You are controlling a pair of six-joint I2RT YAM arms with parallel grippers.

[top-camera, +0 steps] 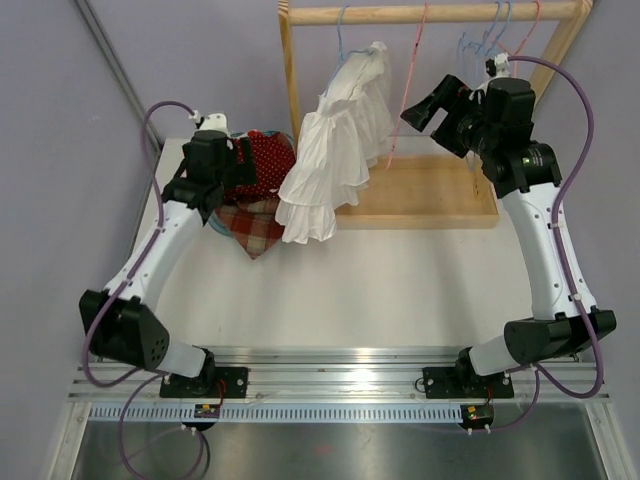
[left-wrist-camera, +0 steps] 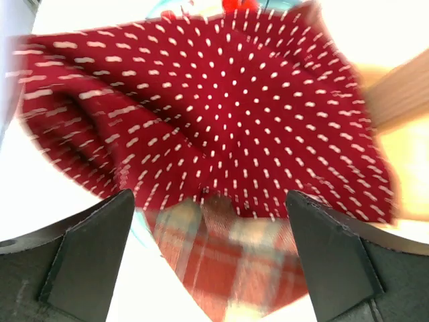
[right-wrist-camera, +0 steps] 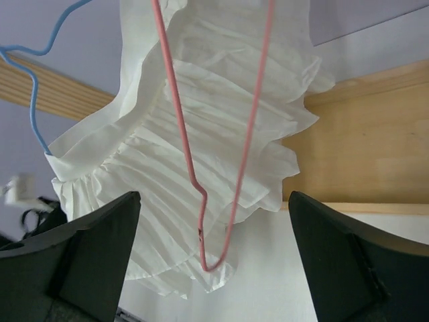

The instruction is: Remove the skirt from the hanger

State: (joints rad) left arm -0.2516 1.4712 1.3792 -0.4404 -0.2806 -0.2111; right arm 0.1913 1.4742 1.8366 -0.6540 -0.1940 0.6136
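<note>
Right wrist: white skirt [right-wrist-camera: 221, 134] hanging on blue hanger [right-wrist-camera: 25, 100] at rack [top-camera: 400, 14], likely light, soft, floppy, so best pinched at gathered waistband; right fingers [right-wrist-camera: 80, 255] wide and empty, left fingers [left-wrist-camera: 80, 248] wide over red cloth [left-wrist-camera: 221, 114].

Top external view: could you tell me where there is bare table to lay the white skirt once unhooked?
The table is barest between the left arm and right arm, from the rack base to the near rail. Back left is crowded: a red dotted cloth piled on a plaid cloth, the white skirt hanging alongside.
</note>
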